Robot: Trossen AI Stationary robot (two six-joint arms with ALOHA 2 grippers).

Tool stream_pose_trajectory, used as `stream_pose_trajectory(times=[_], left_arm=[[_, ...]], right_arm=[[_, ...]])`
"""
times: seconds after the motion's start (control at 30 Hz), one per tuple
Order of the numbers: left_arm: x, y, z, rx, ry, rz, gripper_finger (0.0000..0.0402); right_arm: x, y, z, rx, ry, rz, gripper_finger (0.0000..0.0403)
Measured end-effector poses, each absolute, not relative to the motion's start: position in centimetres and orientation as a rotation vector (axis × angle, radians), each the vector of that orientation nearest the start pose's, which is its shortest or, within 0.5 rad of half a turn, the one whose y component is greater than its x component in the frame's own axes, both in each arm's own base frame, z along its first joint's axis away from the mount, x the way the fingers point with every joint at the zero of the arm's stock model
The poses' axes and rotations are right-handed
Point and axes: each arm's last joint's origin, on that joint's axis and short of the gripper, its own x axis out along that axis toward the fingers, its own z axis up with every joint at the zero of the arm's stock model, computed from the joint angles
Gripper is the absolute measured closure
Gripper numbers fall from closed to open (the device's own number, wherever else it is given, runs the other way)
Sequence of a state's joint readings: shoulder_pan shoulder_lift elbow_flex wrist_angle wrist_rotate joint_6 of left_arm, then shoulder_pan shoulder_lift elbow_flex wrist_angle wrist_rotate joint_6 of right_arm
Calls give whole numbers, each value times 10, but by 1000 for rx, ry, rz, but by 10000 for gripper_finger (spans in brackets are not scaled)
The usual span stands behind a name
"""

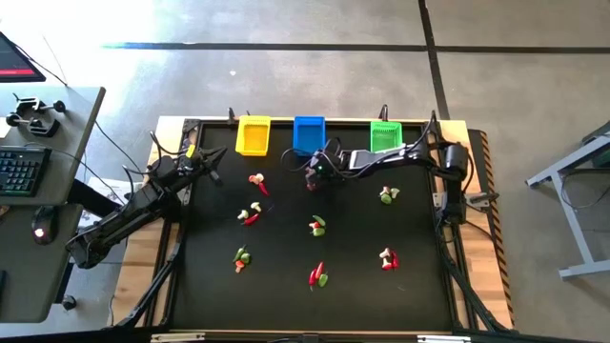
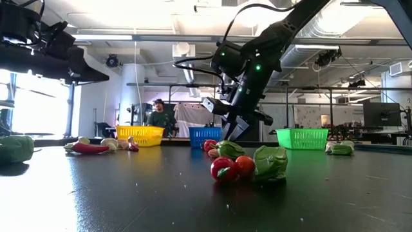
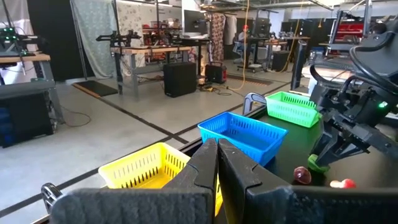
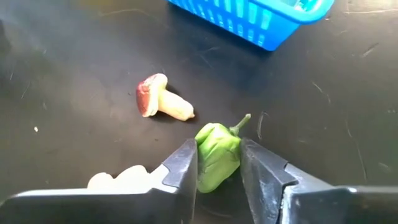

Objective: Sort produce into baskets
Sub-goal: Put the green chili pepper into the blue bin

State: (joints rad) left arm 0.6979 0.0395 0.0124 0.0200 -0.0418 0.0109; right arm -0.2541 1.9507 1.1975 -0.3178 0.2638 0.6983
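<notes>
Down near the far edge of the surface (image 1: 210,286), just in front of the blue basket (image 1: 309,133), the right gripper (image 4: 217,163) has its fingers (image 4: 183,168) set on either side of a green pepper (image 4: 217,155). Both fingers touch the pepper, which lies on the surface with its stem pointing away from the wrist, so the grip is on it. Just beside the pepper lies a mushroom (image 4: 161,104) with a brownish-red cap, and a pale piece (image 4: 121,179) sits partly hidden behind one finger.

The left gripper (image 3: 217,165) waits over the far left corner, near the yellow basket (image 1: 253,134), its fingers pressed together on nothing.

Three baskets stand in a row along the far edge: yellow toward the left, blue in the middle, and the green basket (image 1: 385,135) toward the right. Small clusters of produce lie scattered over the middle and near half of the surface, among them a red chilli (image 1: 317,272) toward the near edge and a green piece (image 1: 386,196) toward the right edge.

A person (image 2: 156,116) sits in the room beyond the surface, seen in the low view.
</notes>
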Motion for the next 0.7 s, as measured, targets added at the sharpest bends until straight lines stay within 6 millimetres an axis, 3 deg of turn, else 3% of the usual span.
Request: stream_pose_trajectory(times=[0.33, 0.7], left_arm=[[75, 65, 167, 5, 10, 739, 401], [75, 65, 166, 6, 12, 739, 401]], right_arm=[[365, -110, 148, 593, 920, -722, 332], [357, -115, 168, 547, 924, -635, 399]])
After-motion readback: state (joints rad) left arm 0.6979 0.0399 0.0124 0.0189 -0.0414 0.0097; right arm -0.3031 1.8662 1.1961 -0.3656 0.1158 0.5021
